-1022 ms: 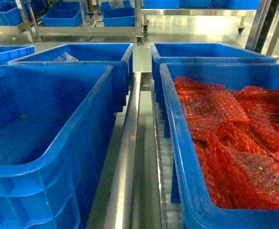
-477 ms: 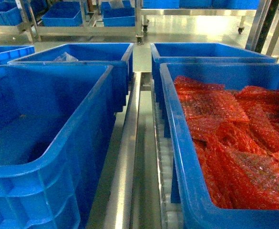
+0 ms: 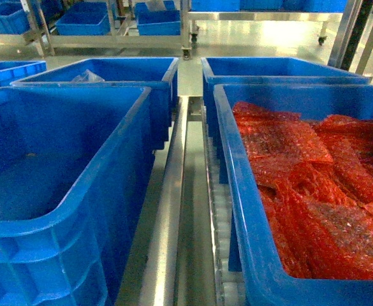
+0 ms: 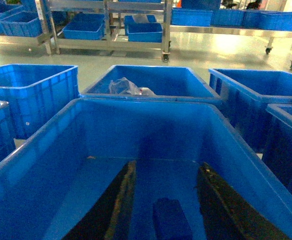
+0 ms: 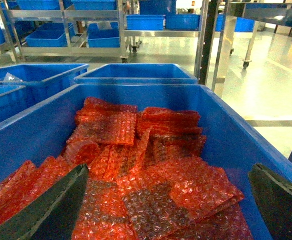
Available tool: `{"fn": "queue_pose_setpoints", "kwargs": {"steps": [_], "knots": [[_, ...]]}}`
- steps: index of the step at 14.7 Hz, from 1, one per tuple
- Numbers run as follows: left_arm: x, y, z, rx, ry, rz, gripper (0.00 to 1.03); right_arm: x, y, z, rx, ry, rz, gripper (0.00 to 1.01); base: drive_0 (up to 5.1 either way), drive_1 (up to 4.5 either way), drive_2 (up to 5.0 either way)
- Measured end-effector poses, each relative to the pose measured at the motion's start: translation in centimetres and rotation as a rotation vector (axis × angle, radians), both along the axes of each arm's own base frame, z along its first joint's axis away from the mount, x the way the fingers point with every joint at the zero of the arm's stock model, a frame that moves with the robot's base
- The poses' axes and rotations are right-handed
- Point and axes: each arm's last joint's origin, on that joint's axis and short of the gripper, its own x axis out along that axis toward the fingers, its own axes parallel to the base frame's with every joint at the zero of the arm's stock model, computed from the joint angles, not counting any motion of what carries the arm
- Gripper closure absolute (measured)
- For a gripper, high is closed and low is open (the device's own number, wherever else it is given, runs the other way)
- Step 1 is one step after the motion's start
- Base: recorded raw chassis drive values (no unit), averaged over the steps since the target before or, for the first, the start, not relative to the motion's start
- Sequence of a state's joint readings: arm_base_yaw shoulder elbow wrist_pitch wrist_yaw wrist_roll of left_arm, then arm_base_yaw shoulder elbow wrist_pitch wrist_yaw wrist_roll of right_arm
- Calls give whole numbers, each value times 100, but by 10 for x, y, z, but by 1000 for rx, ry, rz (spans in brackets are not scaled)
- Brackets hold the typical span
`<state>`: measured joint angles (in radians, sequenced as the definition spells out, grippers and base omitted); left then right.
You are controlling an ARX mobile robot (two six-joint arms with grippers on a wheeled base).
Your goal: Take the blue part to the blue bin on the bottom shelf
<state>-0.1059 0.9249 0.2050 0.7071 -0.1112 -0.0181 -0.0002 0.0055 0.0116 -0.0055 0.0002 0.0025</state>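
Observation:
A small dark blue part [image 4: 170,220] lies low in the near left blue bin [image 4: 136,127], in the gap between the two dark fingers [image 4: 121,200] of my left gripper [image 4: 166,165]. The jaws stand wider than the part and are closing. In the head view that same blue bin [image 3: 65,191] sits on the bottom shelf [image 3: 173,210], whose steel divider rail and white rollers [image 3: 221,217] show beside it. My right gripper [image 5: 169,170] hangs open over red bubble-wrap bags [image 5: 136,165]. Neither gripper shows in the head view.
The near right blue bin [image 3: 237,191] is full of red bubble-wrap bags [image 3: 314,185]. Two more blue bins [image 3: 109,70] stand behind, the left one with a clear plastic bag [image 4: 128,87]. Steel racks with blue bins [image 3: 84,19] stand across the floor.
A dark shape showed at the far left edge of the head view half a second ago and is gone now. Bins and bags have not moved.

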Motion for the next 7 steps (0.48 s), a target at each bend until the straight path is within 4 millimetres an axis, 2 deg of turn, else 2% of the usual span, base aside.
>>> {"fn": "queue_pose_setpoints", "kwargs": {"steps": [2,3,5,7], "knots": [[-12,4,-5,-1,-10,-5,94,0,0,0,0,0,0,3,0,0,0],[-17,8,-9,0,-3,-16,101,0,0,0,0,0,0,3,0,0,0],[-26,17,-14,0,-2,15,101,0,0,0,0,0,0,3,0,0,0],[-33,16,-17,0,-4,-8,101,0,0,0,0,-1,0,3,0,0,0]]}}
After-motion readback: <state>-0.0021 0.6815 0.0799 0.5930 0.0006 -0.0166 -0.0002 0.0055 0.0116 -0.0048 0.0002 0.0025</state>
